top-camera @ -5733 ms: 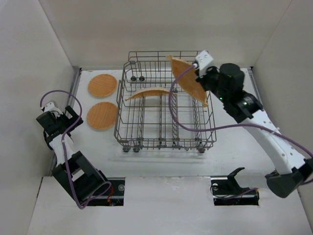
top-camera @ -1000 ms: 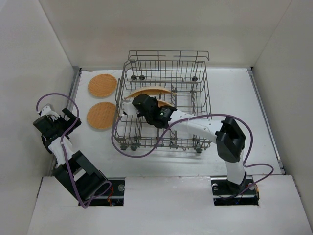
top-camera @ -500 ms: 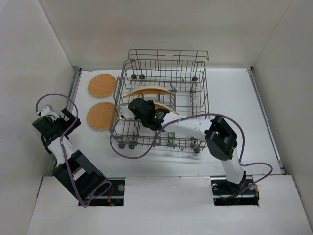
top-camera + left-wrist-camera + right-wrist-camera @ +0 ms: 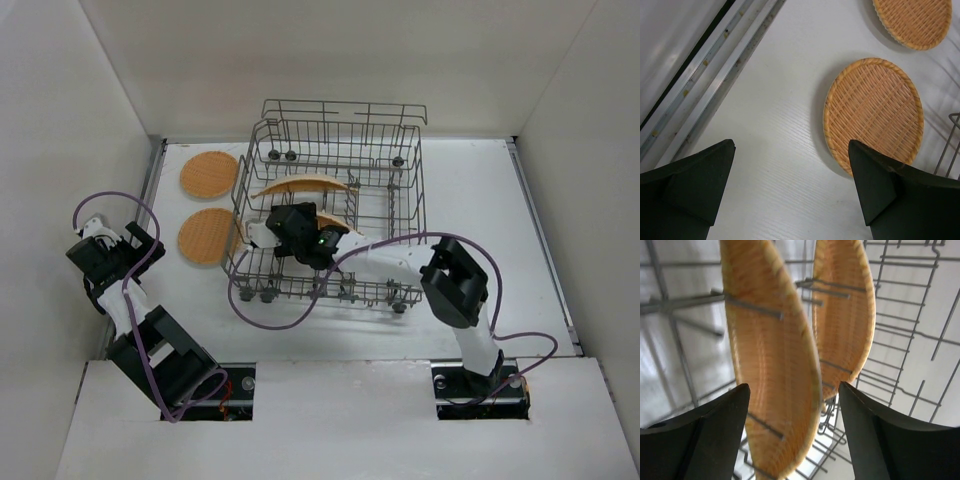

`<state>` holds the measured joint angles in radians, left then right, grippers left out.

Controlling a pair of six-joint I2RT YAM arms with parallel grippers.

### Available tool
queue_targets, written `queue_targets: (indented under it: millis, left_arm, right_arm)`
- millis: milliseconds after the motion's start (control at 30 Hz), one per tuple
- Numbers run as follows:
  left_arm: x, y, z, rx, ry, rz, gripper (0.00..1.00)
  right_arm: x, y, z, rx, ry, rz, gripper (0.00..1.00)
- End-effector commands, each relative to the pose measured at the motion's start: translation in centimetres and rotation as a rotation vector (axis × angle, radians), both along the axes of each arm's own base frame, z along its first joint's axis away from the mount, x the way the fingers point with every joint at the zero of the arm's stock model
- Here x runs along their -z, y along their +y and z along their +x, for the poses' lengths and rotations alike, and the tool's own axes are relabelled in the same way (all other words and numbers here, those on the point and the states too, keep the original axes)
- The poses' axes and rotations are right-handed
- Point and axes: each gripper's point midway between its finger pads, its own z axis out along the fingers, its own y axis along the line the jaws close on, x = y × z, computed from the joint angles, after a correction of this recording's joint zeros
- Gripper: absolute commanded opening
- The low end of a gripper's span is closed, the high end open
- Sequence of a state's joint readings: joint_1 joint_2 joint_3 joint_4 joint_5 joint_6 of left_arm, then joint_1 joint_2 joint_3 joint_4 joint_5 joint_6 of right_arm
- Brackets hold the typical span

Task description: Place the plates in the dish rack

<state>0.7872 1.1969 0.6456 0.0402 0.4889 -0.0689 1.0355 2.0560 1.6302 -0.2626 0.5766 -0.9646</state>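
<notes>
Right gripper [image 4: 794,389] is hanging open around a round orange-tan woven plate [image 4: 770,365] standing in the grey wire dish rack [image 4: 423,185]; next, likely withdrawing upward.

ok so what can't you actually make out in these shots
Right wrist view: front rack plate blurred, so unclear whether the right gripper grips it.
Top view: the right arm covers most of that plate.
Left wrist view: the top edge cuts off the far table plate; the left gripper hides part of the near table plate.
</notes>
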Motion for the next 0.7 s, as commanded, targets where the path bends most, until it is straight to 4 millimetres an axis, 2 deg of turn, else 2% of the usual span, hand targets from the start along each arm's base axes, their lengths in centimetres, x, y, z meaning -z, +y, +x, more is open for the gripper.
queue_targets:
  millis: [0,133,233,333,433,467,500,533,567,667]
  left_arm:
    - [-2.0,0.6,1.0,0.009,-0.051,0.027,1.00]
    - [-2.0,0.6,1.0,0.011,-0.051,0.027,1.00]
    - [-1.9,0.6,1.0,0.009,-0.049,0.029,1.00]
    - [-2.0,0.6,0.9,0.004,-0.047,0.039,1.00]
    - [-2.1,0.5,1.0,0.009,-0.045,0.055,1.00]
    - [-2.1,0.4,1.0,0.013,-0.046,0.057,1.00]
    - [-2.1,0.3,1.0,0.016,-0.045,0.059,1.00]
    - [-2.1,0.1,1.1,0.023,-0.045,0.064,1.00]
    - [-2.1,0.1,1.1,0.023,-0.043,0.067,1.00]
    - [-2.0,-0.2,1.3,0.037,-0.029,0.081,1.00]
  right_arm:
    - [-8.1,-0.9,-1.0,0.006,-0.079,0.176,0.78]
    - [-13.0,-2.5,-1.8,0.014,-0.128,0.261,0.78]
    - [-16.2,-4.9,-1.8,0.043,-0.167,0.313,0.78]
    - [-18.5,-8.1,-1.5,0.085,-0.204,0.358,0.76]
    - [-20.1,-12.5,-0.2,0.175,-0.235,0.414,0.76]
    - [-20.4,-15.0,0.6,0.232,-0.243,0.441,0.77]
    - [-20.5,-16.6,1.0,0.267,-0.248,0.458,0.78]
    - [-20.5,-19.4,1.7,0.330,-0.255,0.484,0.79]
    - [-20.4,-21.1,2.0,0.371,-0.257,0.499,0.81]
    - [-19.9,-27.8,2.5,0.533,-0.255,0.589,0.85]
